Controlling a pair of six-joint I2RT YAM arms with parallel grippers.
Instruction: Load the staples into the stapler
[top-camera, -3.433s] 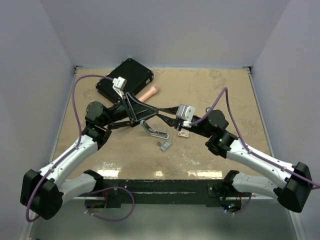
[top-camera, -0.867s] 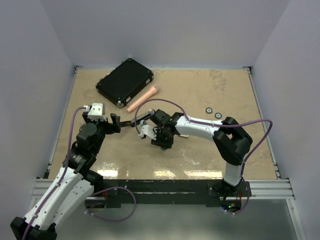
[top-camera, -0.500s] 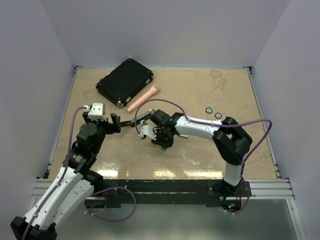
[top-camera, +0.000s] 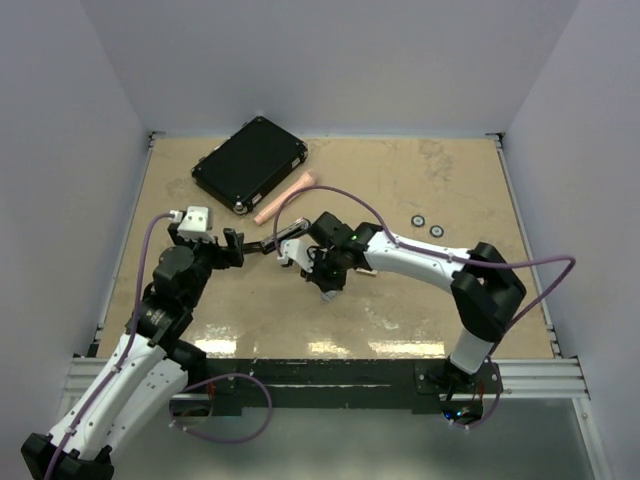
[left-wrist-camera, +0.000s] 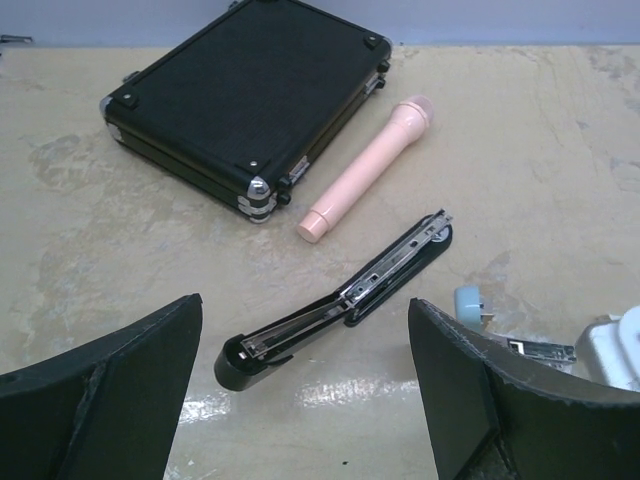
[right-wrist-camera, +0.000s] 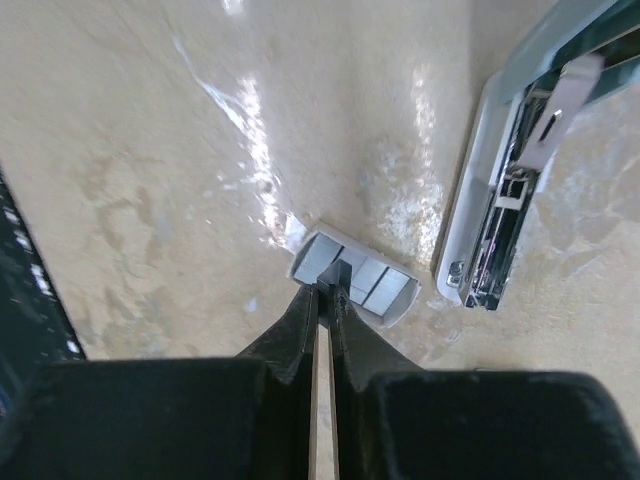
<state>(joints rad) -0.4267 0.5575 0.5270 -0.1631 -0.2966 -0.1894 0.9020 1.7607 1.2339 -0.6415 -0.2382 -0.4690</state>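
Right claw (right-wrist-camera: 325, 293) clenched, tips on the staples (right-wrist-camera: 385, 286), grip unsure; next, lift them to the stapler (right-wrist-camera: 468, 225) just behind.

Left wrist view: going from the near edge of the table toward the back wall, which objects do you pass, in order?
Open black stapler → pink stick → black case. I left out the small pale parts at the right edge because they lie level with the stapler.
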